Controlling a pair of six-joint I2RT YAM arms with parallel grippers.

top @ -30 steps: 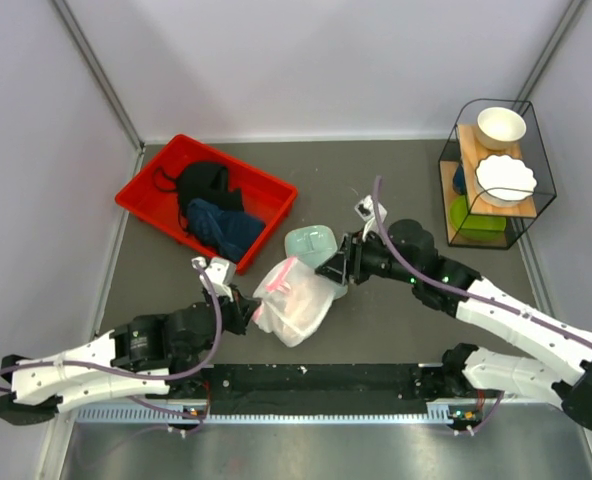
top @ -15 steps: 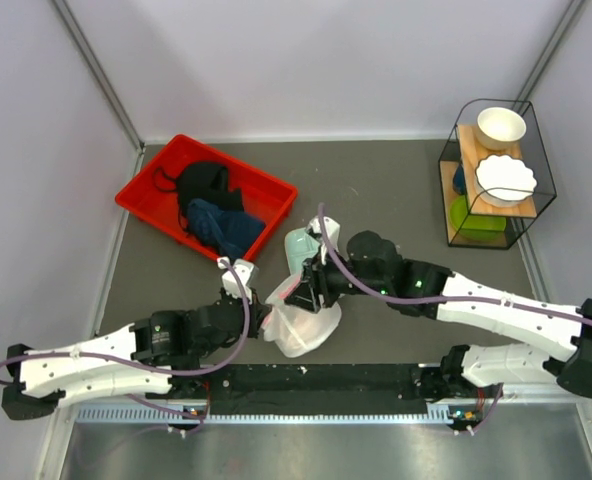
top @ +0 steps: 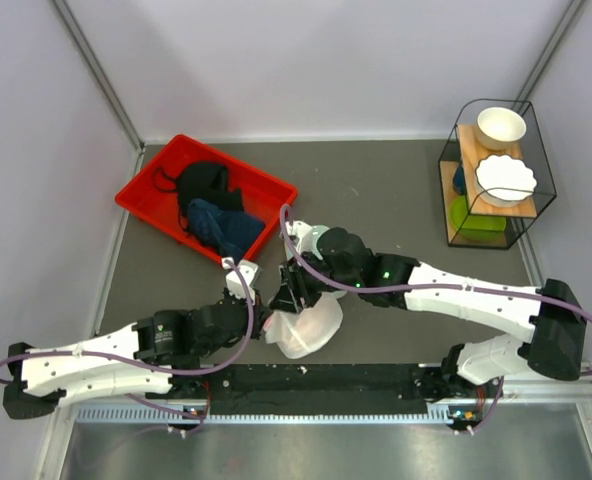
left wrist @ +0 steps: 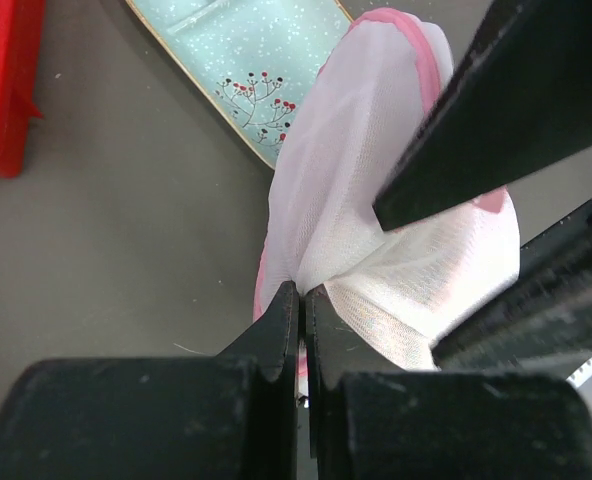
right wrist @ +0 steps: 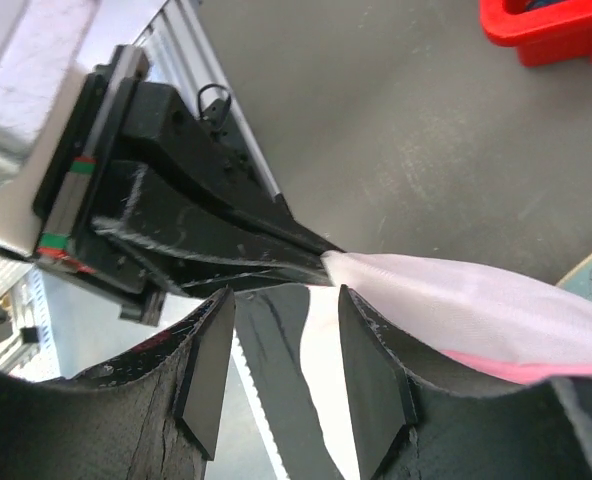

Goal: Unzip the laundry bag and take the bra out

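The laundry bag (top: 308,325) is a white mesh pouch with pink trim, hanging crumpled from my left gripper over the front middle of the table. My left gripper (top: 266,317) is shut on a pinch of its mesh at the bag's left edge (left wrist: 301,290). My right gripper (top: 288,296) is open, just above the bag's left end and right beside the left gripper; its fingers (right wrist: 376,385) straddle the mesh near the left jaws. The bag (right wrist: 476,305) stretches away to the right in the right wrist view. The bra is hidden; only pink shows through the mesh.
A mint green tray (top: 298,240) lies just behind the bag, partly under my right arm, and also shows in the left wrist view (left wrist: 246,70). A red bin (top: 204,197) with a black garment and a blue cloth is back left. A wire shelf with bowls (top: 496,170) stands at the right.
My right gripper has swung left from beside the mint tray over the bag to meet the left gripper. The bag has been lowered slightly. The left gripper shifted slightly right, still pinching mesh.
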